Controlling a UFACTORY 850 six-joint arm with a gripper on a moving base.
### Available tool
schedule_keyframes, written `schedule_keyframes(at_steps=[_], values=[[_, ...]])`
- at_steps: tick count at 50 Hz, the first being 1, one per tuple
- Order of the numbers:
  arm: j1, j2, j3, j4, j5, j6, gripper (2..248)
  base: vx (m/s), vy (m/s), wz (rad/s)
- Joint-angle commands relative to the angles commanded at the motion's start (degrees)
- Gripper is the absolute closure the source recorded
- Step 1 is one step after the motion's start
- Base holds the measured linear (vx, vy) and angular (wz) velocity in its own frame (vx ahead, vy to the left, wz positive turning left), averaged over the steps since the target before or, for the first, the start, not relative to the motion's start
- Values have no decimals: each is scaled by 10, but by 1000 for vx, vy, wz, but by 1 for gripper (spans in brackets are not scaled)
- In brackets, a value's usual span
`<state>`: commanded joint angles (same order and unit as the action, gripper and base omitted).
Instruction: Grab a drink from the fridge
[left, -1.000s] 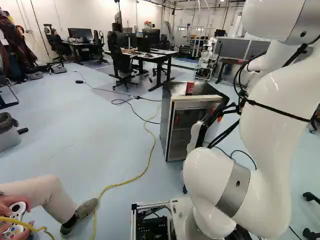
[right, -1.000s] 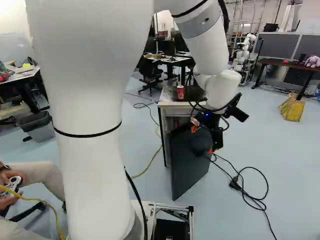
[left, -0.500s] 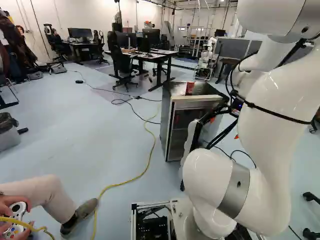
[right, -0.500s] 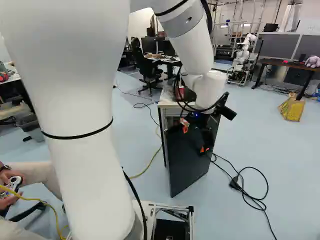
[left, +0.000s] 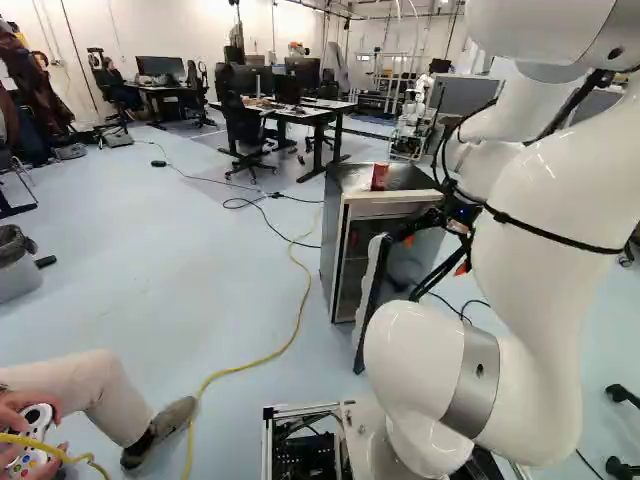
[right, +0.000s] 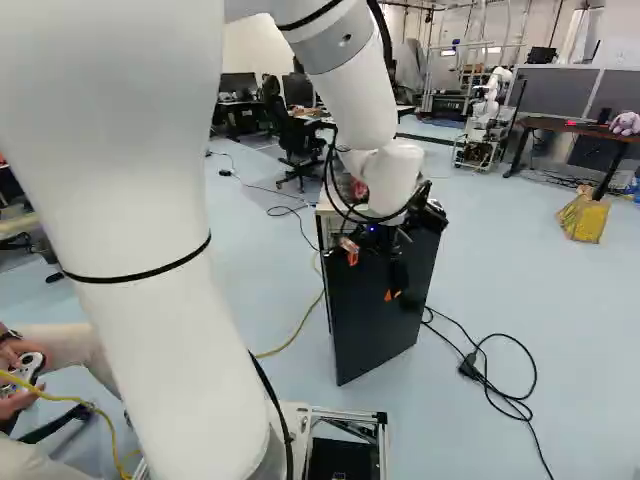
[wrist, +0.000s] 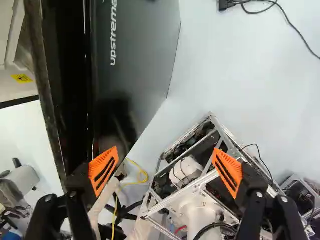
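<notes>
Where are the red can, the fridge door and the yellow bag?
Red can (left: 380, 177): left base view, middle of its side.
Fridge door (right: 375, 335): right base view, lower outer face.
Yellow bag (right: 581, 218): right base view, front.

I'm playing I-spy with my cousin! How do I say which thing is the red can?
Find the small dark fridge standing on the pale floor with its door open. On its dark top stands the red can. It's a little red cylinder, while the gripper's orange pads are wedge-shaped and lower down, by the door.
</notes>
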<state>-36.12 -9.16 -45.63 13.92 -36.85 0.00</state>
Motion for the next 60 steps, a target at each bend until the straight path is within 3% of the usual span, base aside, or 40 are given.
schedule_keyframes(at_steps=[27,60], values=[[68,6,8,0,20,0,3,0,0,0],[138,-11,-14,0,41,0,3,0,0,0]])
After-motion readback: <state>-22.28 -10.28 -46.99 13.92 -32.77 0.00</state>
